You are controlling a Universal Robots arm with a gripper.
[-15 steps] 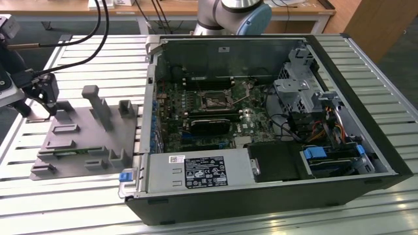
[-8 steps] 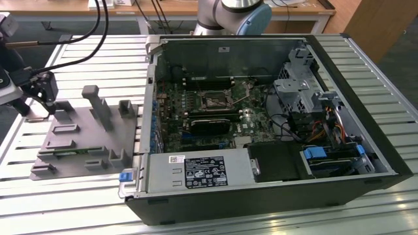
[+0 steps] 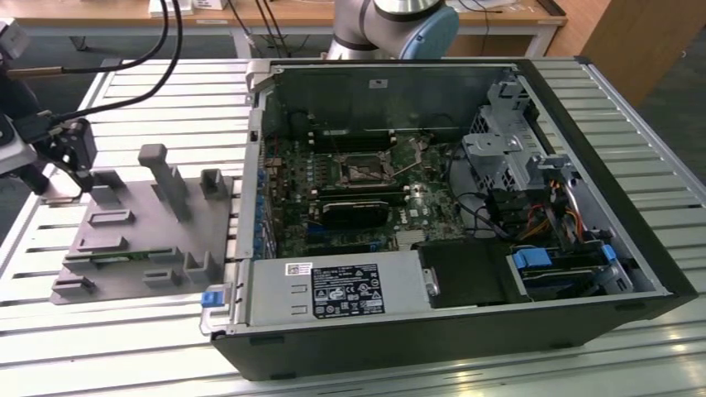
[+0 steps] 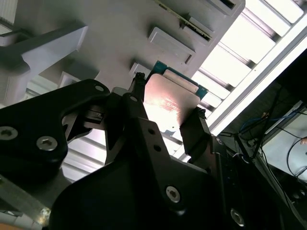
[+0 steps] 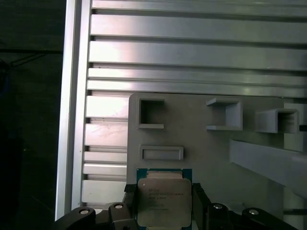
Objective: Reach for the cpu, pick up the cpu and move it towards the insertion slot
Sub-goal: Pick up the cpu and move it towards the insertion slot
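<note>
Silvery lid, thin green rim: the cpu [image 5: 164,201], likely light, stiff, slick on top, fragile underneath. Clamped at two opposite edges between narrow-set fingers [image 5: 130,205] of the gripper [image 5: 164,208], over the grey fixture plate [image 5: 211,153]. Edges judged safest for holding.

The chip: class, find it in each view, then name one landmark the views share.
Exterior view: too small to tell; the claw is near the exterior view's left edge, by the grey fixture's corner.
First wrist view: the chip sits in the claw's grip.
Second wrist view: the chip, same grip, glaring.
Shared landmark: the grey fixture.
</note>
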